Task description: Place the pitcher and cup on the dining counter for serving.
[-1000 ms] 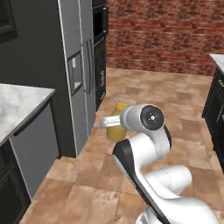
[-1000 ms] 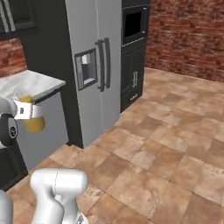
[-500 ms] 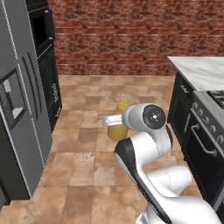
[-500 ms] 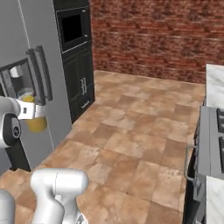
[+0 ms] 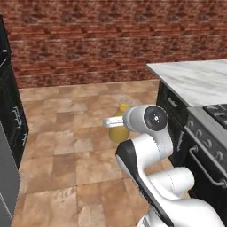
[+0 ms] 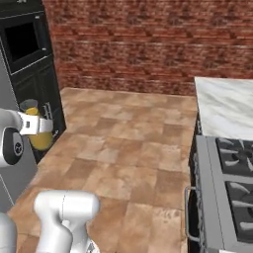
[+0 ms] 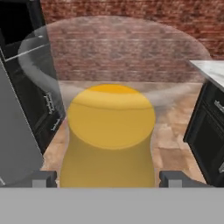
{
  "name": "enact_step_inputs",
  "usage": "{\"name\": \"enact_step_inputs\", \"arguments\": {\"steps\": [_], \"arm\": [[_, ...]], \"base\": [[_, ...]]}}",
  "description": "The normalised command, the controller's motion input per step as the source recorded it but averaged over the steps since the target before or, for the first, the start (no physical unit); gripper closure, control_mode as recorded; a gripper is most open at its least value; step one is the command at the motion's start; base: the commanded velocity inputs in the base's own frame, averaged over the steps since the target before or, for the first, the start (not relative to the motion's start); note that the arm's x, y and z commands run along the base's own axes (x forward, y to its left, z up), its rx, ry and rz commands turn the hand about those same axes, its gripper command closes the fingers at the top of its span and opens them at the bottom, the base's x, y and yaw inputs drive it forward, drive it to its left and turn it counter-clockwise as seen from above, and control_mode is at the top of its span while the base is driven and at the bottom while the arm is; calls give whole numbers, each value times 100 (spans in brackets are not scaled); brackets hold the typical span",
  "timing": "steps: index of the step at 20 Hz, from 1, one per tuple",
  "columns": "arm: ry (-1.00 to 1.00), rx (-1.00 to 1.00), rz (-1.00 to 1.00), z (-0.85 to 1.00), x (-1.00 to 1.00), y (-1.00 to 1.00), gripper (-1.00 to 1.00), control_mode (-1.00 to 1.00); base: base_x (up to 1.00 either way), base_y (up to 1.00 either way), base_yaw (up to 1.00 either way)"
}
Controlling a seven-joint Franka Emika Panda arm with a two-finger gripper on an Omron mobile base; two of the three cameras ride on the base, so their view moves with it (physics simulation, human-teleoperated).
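The pitcher [image 7: 109,135] sits between the jaws, carried off the floor in mid-air. The jaws stand near their widest and are closed on its rounded amber body, one finger [image 7: 43,178] on each flank. In the left base view the pitcher [image 5: 119,128] hangs just beyond the gripper [image 5: 116,123], with its pale translucent neck rising above the grip line. The right base view shows the same hold from the other side, pitcher [image 6: 37,129] in the gripper [image 6: 35,125].

The desk [image 5: 199,80] lies well to the right of the jaws and above the height of the pitcher's base. Its marble top is bare at the far end; a cooktop [image 6: 232,173] occupies the nearer stretch.

Handling judgement:
- Body: rigid and smooth-looking; likely slippery. The grip spans the widest part of a curved surface, so contact is narrow and the pitcher could pivot or slide down.
- Weight: probably light; whether it holds liquid cannot be told.
- Neck: thin and glass-like in appearance; treat as fragile. Do not grip there.
- Best hold: across the belly, as now, with the pitcher kept upright.
- Placement: lower until the base rests flat on bare marble, clear of the cooktop, before releasing.

The cup remains to be served.
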Motion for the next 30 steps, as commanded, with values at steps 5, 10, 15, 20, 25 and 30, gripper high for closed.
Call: {"name": "enact_step_inputs", "arguments": {"steps": [5, 10, 15, 20, 25, 30], "arm": [[0, 0, 0, 0, 0, 0, 100, 100], [0, 0, 0, 0, 0, 0, 100, 100], [0, 0, 0, 0, 0, 0, 100, 100], [0, 0, 0, 0, 0, 0, 100, 100], [0, 0, 0, 0, 0, 0, 100, 100], [0, 0, 0, 0, 0, 0, 100, 100]], "base": [[100, -2, -34], [100, 0, -32], [100, 1, -34], [100, 12, -36], [100, 32, -38], [100, 42, -43]]}}
